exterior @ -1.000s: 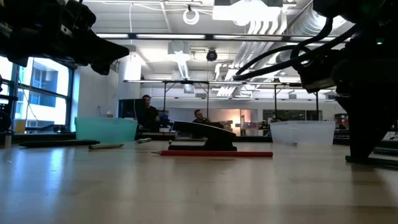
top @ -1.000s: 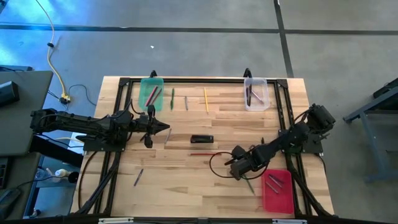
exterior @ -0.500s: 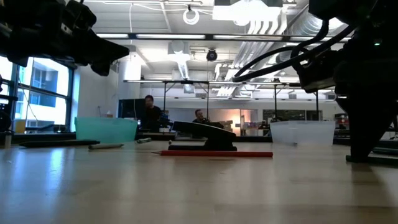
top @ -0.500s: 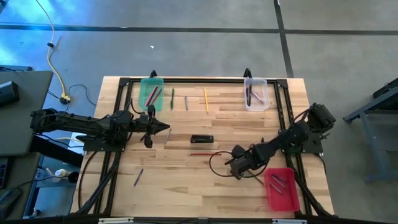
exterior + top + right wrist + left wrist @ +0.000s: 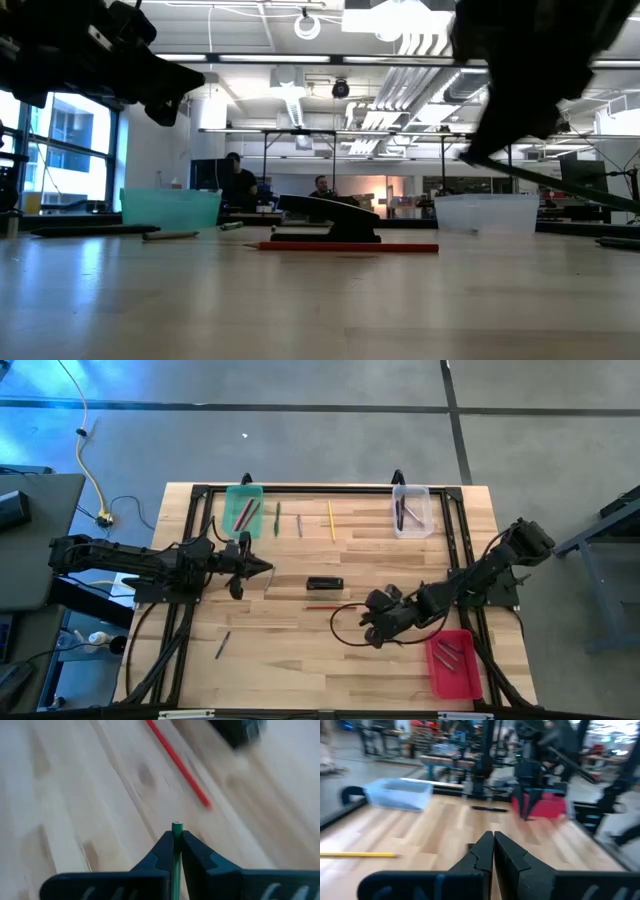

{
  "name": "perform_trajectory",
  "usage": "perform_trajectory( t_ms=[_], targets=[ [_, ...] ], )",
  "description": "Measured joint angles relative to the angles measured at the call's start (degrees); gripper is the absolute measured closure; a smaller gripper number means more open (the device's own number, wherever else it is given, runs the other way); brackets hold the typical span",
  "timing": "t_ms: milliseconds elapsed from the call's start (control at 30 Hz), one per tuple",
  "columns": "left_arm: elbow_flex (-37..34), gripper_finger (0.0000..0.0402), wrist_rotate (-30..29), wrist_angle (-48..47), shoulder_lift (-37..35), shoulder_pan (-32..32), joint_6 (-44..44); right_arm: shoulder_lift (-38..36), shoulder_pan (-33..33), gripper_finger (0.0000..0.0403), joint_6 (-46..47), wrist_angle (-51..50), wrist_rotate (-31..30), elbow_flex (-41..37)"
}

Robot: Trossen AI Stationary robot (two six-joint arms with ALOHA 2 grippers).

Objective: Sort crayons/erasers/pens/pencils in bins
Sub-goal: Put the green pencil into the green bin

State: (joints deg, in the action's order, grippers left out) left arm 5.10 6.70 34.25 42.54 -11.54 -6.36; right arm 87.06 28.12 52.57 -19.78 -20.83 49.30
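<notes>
My right gripper (image 5: pixel 369 631) (image 5: pixel 177 838) is shut on a green pencil (image 5: pixel 177 827) above the table's middle right, left of the red bin (image 5: pixel 452 664). A red pencil (image 5: pixel 325 607) (image 5: pixel 180 766) lies on the table just beyond it. My left gripper (image 5: pixel 268 568) (image 5: pixel 493 838) is shut and empty, above the table at the left middle. The green bin (image 5: pixel 243 510) at the far left holds pencils. The clear bin (image 5: pixel 411 510) at the far right holds pens. A yellow pencil (image 5: pixel 331 520), a green pencil (image 5: pixel 277 518) and a grey pen (image 5: pixel 298 524) lie between them. My right gripper pinches the green pencil between its two fingers. The pencil lies along the fingers, and its blunt end (image 5: pixel 177 826) sticks out just past the fingertips. In the low view the pencil (image 5: pixel 560 185) slants down behind the gripper, clear of the table.
A black block (image 5: pixel 324 583) lies at the table's middle. A grey pen (image 5: pixel 268 581) lies by my left gripper, and another pen (image 5: pixel 222 645) lies near the front left. The red bin holds several pens. People show in the room beyond the table (image 5: pixel 236 180).
My right gripper has risen and gone a little toward the table's left edge. It has taken the green pencil up from the table beside the red bin. The red bin has turned slightly where it stands.
</notes>
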Motion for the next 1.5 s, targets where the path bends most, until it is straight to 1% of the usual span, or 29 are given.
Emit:
perform_trajectory(
  t_ms=[67,133,333,400,467,533,600,700,833,1000,1133,1300,1367,1433,1500],
  targets=[
    [0.00,0.0399,3.26,-0.17,0.00,-0.01,-0.51,-0.42,-0.14,0.0394,-6.79,5.02,-1.89,0.00],
    [0.00,0.0399,5.21,-0.17,0.00,0.05,-0.56,-0.45,-0.42,0.0394,-14.33,11.25,-3.17,-0.12],
    [0.00,0.0398,4.29,0.03,0.00,1.90,-1.00,-0.43,-3.64,0.0399,-35.41,33.87,-3.11,-4.45],
    [0.00,0.0398,1.49,0.31,0.00,3.11,-0.85,-0.43,-5.17,0.0399,-40.57,42.09,-3.10,-6.57],
    [0.00,0.0398,-3.30,0.84,-0.02,4.64,0.07,-0.43,-6.82,0.0399,-43.98,49.16,-1.95,-8.46],
    [0.00,0.0395,-6.54,1.67,0.13,6.35,1.72,-0.43,-8.43,0.0399,-47.10,55.19,1.39,-9.67],
    [0.00,0.0388,-8.00,3.10,0.83,8.01,2.56,-0.46,-9.96,0.0400,-49.27,59.56,4.27,-10.16],
    [0.03,0.0369,-9.69,6.01,2.03,9.88,2.65,-0.46,-12.03,0.0400,-51.88,62.90,6.88,-10.16],
    [0.07,0.0340,-9.99,9.00,4.40,11.37,2.50,-0.50,-14.38,0.0400,-53.99,65.70,10.37,-10.16],
    [2.35,0.0306,-10.62,9.06,8.79,13.77,2.53,-0.50,-15.39,0.0400,-55.16,68.31,14.67,-10.16],
    [5.92,0.0286,-12.35,9.11,14.00,15.65,3.98,-0.52,-15.39,0.0400,-56.69,68.65,14.88,-10.16],
    [11.26,0.0265,-12.88,9.37,21.11,17.51,4.01,-0.52,-15.04,0.0400,-57.54,71.67,13.52,-10.16],
    [13.29,0.0257,-14.40,9.63,23.79,18.12,4.01,-0.54,-14.59,0.0400,-57.54,71.98,13.50,-10.16],
    [14.65,0.0251,-15.56,12.62,26.78,18.54,4.01,-0.54,-14.13,0.0400,-57.33,72.24,13.52,-10.16],
    [15.32,0.0246,-15.50,18.02,30.11,18.96,4.01,-0.54,-13.50,0.0400,-57.30,73.07,13.52,-10.16]
  ],
)
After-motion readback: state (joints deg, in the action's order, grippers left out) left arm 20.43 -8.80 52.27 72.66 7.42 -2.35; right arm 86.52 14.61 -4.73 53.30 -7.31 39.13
